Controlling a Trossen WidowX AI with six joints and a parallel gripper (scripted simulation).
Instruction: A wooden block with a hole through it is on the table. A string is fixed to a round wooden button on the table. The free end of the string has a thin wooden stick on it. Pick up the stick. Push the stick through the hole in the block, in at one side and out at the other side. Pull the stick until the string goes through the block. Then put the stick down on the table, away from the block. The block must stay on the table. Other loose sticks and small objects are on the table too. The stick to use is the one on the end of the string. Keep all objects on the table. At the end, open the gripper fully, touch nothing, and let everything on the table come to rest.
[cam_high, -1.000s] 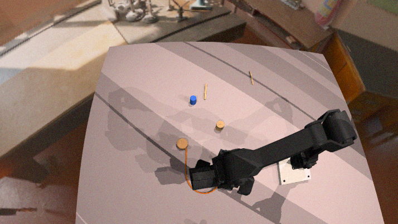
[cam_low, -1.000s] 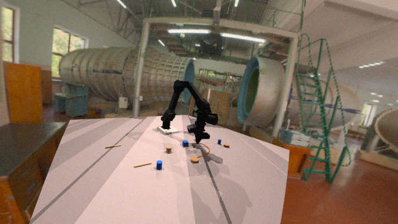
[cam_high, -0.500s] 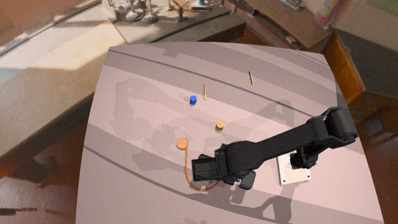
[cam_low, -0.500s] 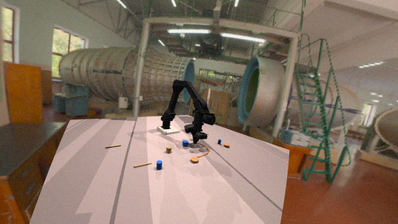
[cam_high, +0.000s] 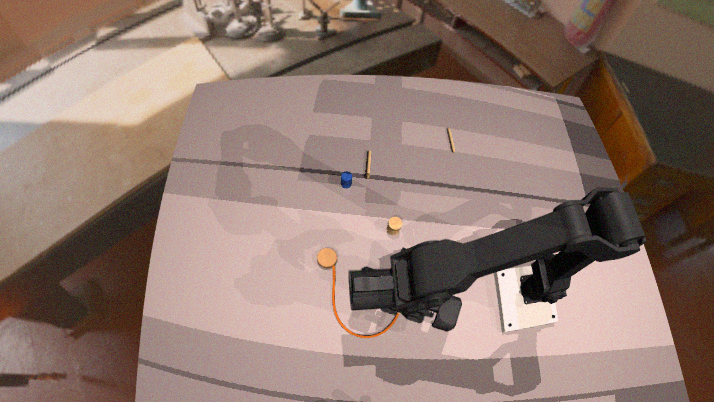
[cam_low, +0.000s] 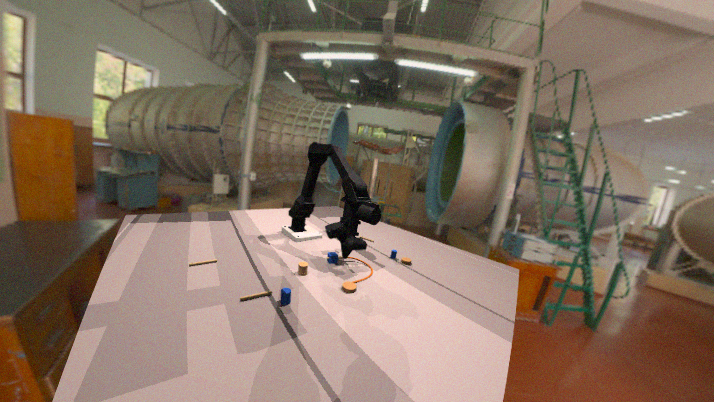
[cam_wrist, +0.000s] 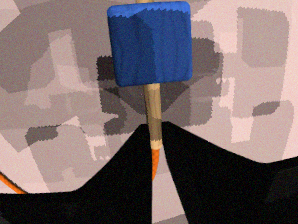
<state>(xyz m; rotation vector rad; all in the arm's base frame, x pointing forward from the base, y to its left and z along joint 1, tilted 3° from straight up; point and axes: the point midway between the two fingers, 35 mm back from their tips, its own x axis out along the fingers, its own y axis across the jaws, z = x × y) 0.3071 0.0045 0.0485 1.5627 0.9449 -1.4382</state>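
The blue block (cam_low: 332, 258) (cam_wrist: 152, 47) stands on the table; the arm hides it in the top view. My gripper (cam_wrist: 154, 129) (cam_low: 346, 255) is shut on the string's stick (cam_wrist: 154, 105), near its string end, low over the table. In the wrist view the stick enters the block's near side, and a short piece shows past the far side. The fingertips are a short gap from the block. The orange string (cam_high: 366, 336) (cam_low: 371, 271) (cam_wrist: 155, 162) curves from the stick to the round wooden button (cam_high: 327, 257) (cam_low: 349, 287).
Two loose sticks (cam_high: 369, 164) (cam_high: 451, 140) lie farther back in the top view. A blue cylinder (cam_high: 346, 180) (cam_low: 285, 296) and a wooden cylinder (cam_high: 395, 224) (cam_low: 303, 268) stand nearby. The exterior view also shows another blue cylinder (cam_low: 394, 254), a wooden disc (cam_low: 406, 261) and a stick (cam_low: 367, 239).
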